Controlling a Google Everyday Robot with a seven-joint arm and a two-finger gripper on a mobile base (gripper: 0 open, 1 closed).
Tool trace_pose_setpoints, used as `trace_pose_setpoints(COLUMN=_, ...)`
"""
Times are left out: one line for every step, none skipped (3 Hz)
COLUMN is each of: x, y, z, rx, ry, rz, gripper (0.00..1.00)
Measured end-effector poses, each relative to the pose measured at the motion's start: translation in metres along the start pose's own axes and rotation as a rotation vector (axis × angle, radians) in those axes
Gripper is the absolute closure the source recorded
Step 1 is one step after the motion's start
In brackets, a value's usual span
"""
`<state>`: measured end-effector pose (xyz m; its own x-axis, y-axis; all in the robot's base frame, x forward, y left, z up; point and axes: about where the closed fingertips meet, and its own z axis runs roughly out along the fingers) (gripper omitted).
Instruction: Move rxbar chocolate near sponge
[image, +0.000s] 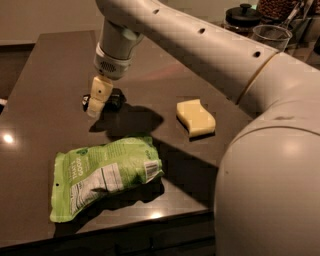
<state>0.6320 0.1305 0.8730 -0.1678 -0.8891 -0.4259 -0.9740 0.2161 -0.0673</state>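
Observation:
The rxbar chocolate (115, 99) is a small black bar lying flat on the dark table (45, 85) at the middle left. Most of it is hidden behind the gripper. The gripper (96, 106) hangs from the arm directly over the bar's left part, its tip held clear above the table. The sponge (195, 117), a pale yellow wavy foam block, lies on the table to the right of the bar, about a bar's length or two away.
A big green crinkled snack bag (104, 174) lies near the table's front edge, below the bar. The robot's arm (210, 50) crosses the upper right. A dark-lidded jar (242, 17) and a glass (270, 36) stand at the back right.

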Motion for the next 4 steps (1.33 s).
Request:
trace_pose_setpoints(x=-0.011, y=0.005, z=0.018, rx=-0.035, ry=0.024, rz=-0.021, gripper=0.0)
trace_pose_setpoints(x=-0.02, y=0.008, z=0.031, rx=-0.068, ry=0.048, rz=-0.042, gripper=0.18)
trace_pose_setpoints(x=-0.022, y=0.005, z=0.038, rx=-0.102, ry=0.066, rz=-0.049, gripper=0.49)
trace_pose_setpoints(x=-0.02, y=0.001, z=0.033, rx=-0.115, ry=0.059, rz=-0.043, gripper=0.72)
